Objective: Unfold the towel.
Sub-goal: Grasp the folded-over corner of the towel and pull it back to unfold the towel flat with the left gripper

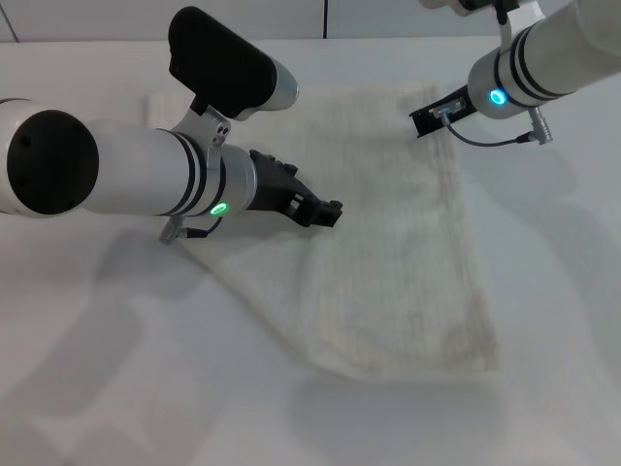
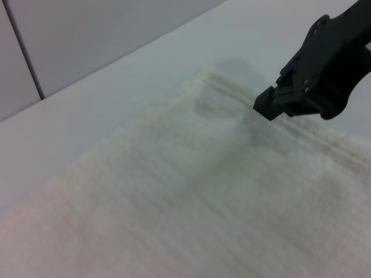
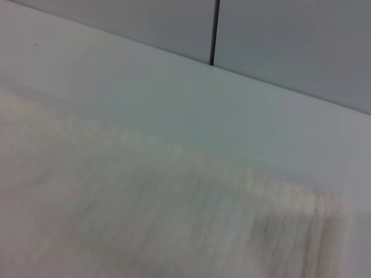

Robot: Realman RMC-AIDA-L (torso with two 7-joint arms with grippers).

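The off-white ribbed towel (image 1: 388,252) lies on the white table, long from far to near, with a rumpled fold along its left side under my left arm. It fills the lower part of the left wrist view (image 2: 174,202) and the right wrist view (image 3: 116,220). My left gripper (image 1: 328,211) hovers over the towel's left-middle part and points right. My right gripper (image 1: 424,119) hangs just above the towel's far right corner. It also shows as a dark shape in the left wrist view (image 2: 272,104), casting a shadow on the cloth. Neither gripper visibly holds cloth.
The white table (image 1: 553,291) extends around the towel on all sides. A grey panelled wall (image 3: 261,40) stands behind the table's far edge. My bulky left forearm (image 1: 126,180) covers the towel's far left part.
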